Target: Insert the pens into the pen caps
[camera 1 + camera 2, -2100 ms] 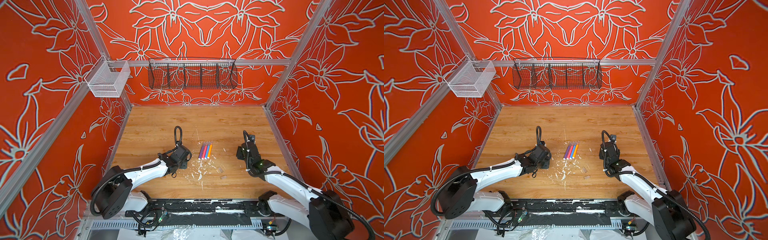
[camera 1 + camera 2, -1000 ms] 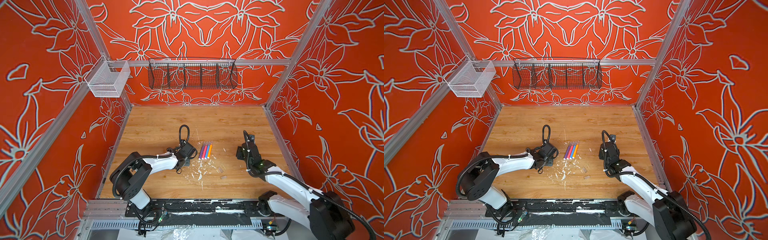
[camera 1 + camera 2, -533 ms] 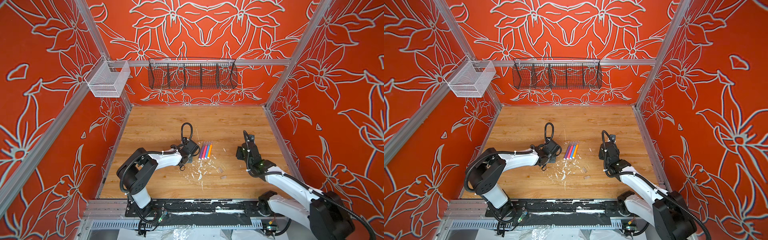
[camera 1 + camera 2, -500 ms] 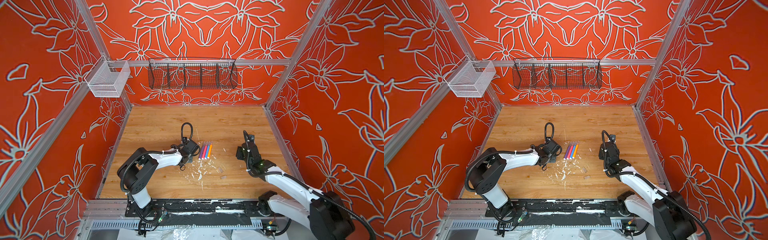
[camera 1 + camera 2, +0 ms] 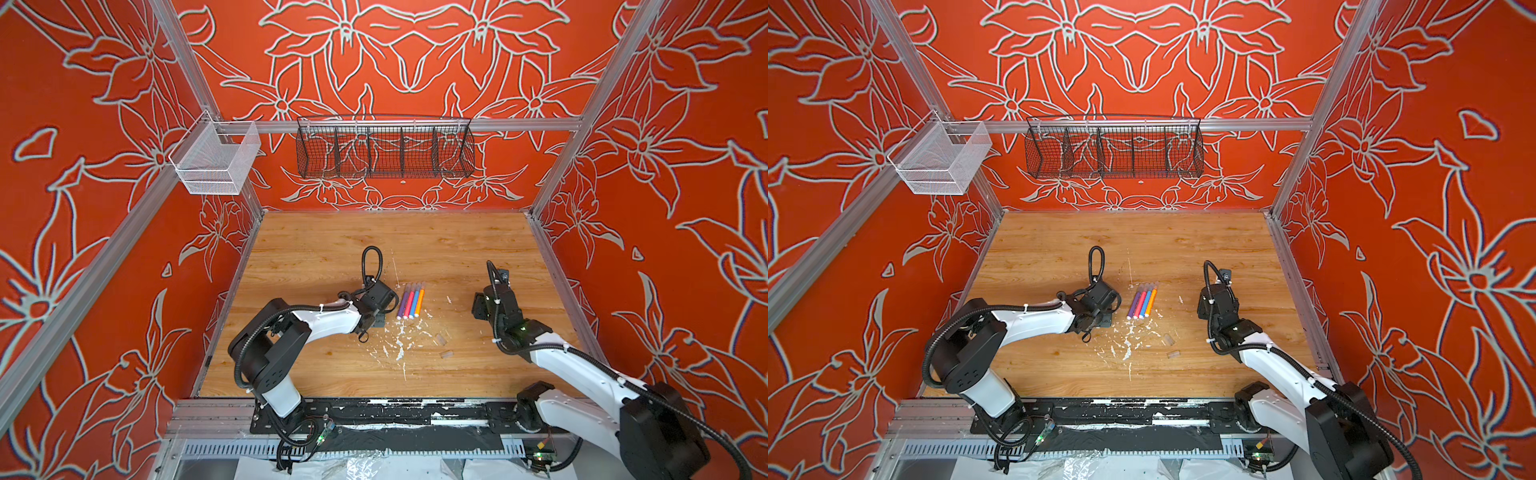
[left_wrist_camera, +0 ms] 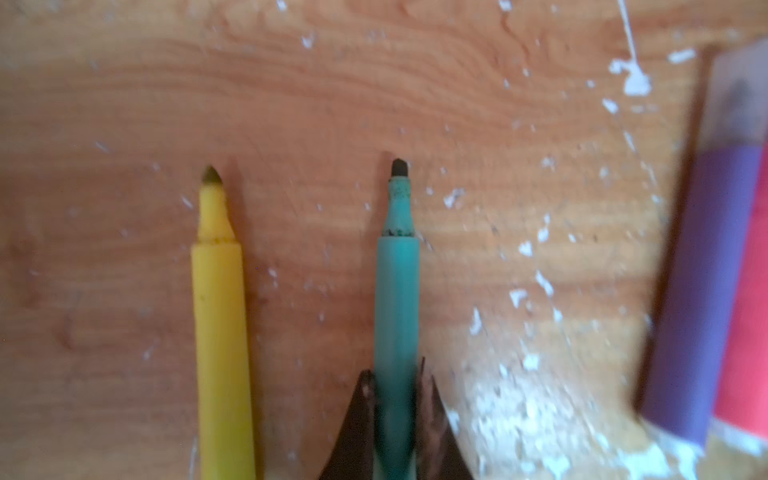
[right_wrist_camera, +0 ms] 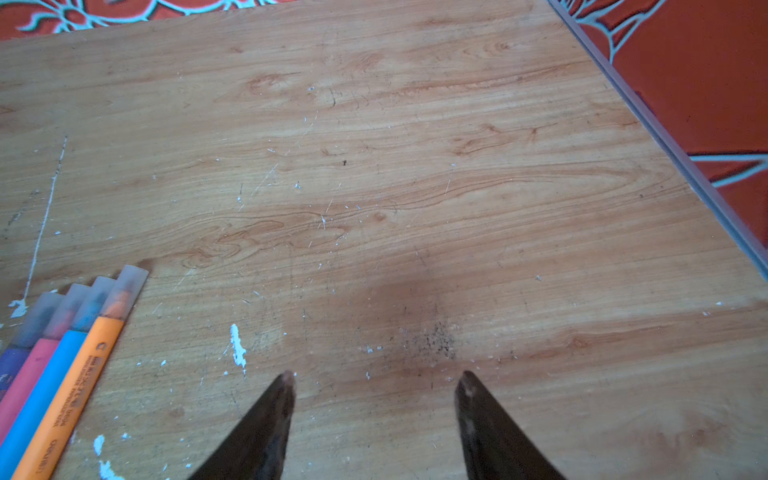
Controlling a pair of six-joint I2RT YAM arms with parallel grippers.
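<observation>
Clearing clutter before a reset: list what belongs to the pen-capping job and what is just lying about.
Job: green pen in the shut left gripper; yellow pen; four capped pens; two loose caps; open right gripper.
Lying about: paint flecks; black wire basket; white mesh basket.

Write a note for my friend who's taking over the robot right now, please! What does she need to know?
Left gripper: shut on the green pen, whose tip is bare.
Right gripper: open, holding nothing, above the table.
Yellow pen: lies beside the green one, also uncapped.
Done: the purple, pink, blue and orange pens lie capped in a row.
Left: two loose caps lie on the table; green and yellow need them.
</observation>
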